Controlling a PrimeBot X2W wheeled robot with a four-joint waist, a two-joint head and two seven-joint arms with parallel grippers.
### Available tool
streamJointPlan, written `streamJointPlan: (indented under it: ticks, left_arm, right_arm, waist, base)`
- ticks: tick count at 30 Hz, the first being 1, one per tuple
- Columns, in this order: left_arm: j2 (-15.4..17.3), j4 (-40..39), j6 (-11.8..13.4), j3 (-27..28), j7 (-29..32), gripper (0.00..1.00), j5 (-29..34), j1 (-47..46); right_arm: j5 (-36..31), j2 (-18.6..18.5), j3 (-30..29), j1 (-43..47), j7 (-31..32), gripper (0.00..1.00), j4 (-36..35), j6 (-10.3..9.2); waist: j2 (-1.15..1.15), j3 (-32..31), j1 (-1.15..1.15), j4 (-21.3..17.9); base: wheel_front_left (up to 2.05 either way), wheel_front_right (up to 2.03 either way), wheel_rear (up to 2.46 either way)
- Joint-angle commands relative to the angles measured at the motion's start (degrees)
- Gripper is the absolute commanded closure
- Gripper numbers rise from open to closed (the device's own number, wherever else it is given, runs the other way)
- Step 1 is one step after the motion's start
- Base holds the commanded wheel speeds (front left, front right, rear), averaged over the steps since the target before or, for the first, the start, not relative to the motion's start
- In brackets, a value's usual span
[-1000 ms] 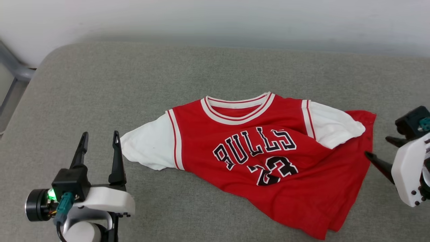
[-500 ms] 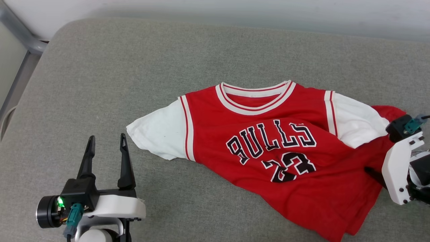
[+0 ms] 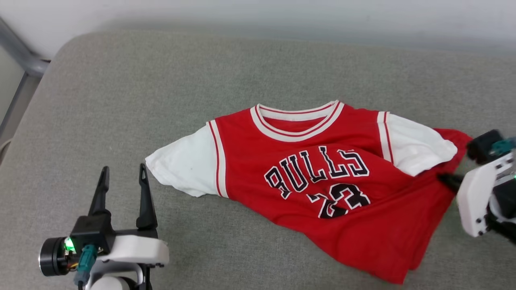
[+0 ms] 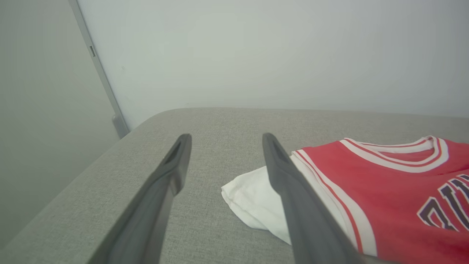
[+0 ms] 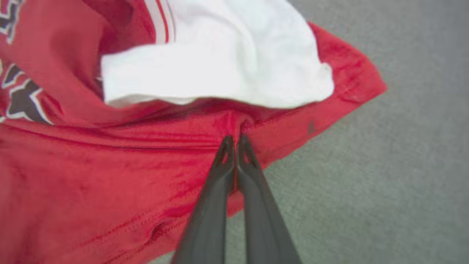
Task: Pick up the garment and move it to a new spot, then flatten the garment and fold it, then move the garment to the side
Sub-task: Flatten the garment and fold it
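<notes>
Pinching the red right edge of the garment point(image 3: 322, 193), rumpled on the grey cushion point(image 3: 121, 100), the right claw point(image 5: 235, 138) is pressed together; the left claw point(image 3: 123, 167) hangs spread at near left. Pickup looks begun; next, a clean lift

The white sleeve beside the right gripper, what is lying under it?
Red cloth of the same shirt lies under the sleeve. The right gripper pinches that cloth just beside it. What lies below the cloth is hidden.
</notes>
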Motion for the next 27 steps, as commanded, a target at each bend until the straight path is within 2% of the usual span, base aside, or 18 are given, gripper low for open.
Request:
streamJointPlan:
  ticks: [1, 5, 9, 13, 16, 21, 25, 27]
  left_arm:
    - [-0.4, 0.0, -0.4, 0.4, -0.1, 0.0, 0.6, 1.6]
    - [-1.0, 0.4, -1.4, 1.3, -0.1, 0.0, 1.5, 2.8]
    - [-1.2, 0.7, -1.9, 1.9, -0.1, 0.0, 2.0, 3.7]
    - [-1.7, 0.6, -2.3, 2.3, -0.1, 0.0, 2.5, 4.8]
    - [-1.9, 0.7, -2.8, 2.6, -0.1, 0.0, 2.8, 5.4]
    - [-2.3, 1.2, -3.4, 2.7, -0.1, 0.0, 3.3, 5.6]
    - [-2.5, 1.5, -3.8, 2.8, -0.1, 0.0, 3.5, 5.6]
    - [-2.6, 1.6, -4.0, 2.9, -0.1, 0.0, 3.6, 5.6]
  right_arm:
    - [1.0, -1.5, -1.2, 0.5, -1.8, 1.0, -1.8, -0.06]
    - [1.1, -4.8, -4.6, 4.1, -4.2, 1.0, -7.3, -0.06]
    - [0.5, -6.3, -8.1, 9.2, -4.3, 1.0, -12.7, -0.05]
    - [-1.1, -5.3, -14.5, 18.4, -3.1, 1.0, -19.7, -0.06]
    - [-3.4, -2.4, -19.3, 26.5, -1.3, 1.0, -24.6, -0.05]
    - [-6.0, 5.0, -25.0, 39.1, 2.6, 1.0, -30.3, -0.06]
    - [-6.9, 10.9, -25.6, 46.6, 4.9, 1.0, -31.0, -0.04]
    - [-6.6, 12.7, -25.3, 49.0, 5.8, 1.0, -30.4, -0.05]
  waist:
    - [0.0, -1.6, 0.0, -0.8]
    - [0.0, -3.5, 0.0, -1.6]
    - [0.0, -4.6, 0.0, -2.4]
    - [0.0, -5.9, 0.0, -3.3]
    - [0.0, -6.5, 0.0, -3.9]
    - [0.0, -7.1, 0.0, -4.2]
    - [0.0, -7.2, 0.0, -4.1]
    - [0.0, -7.1, 0.0, -4.1]
  base:
    - [0.0, 0.0, 0.0]
    - [0.0, 0.0, 0.0]
    - [0.0, 0.0, 0.0]
    - [0.0, 0.0, 0.0]
    - [0.0, 0.0, 0.0]
    - [0.0, 0.0, 0.0]
    - [0.0, 0.0, 0.0]
    - [0.0, 0.0, 0.0]
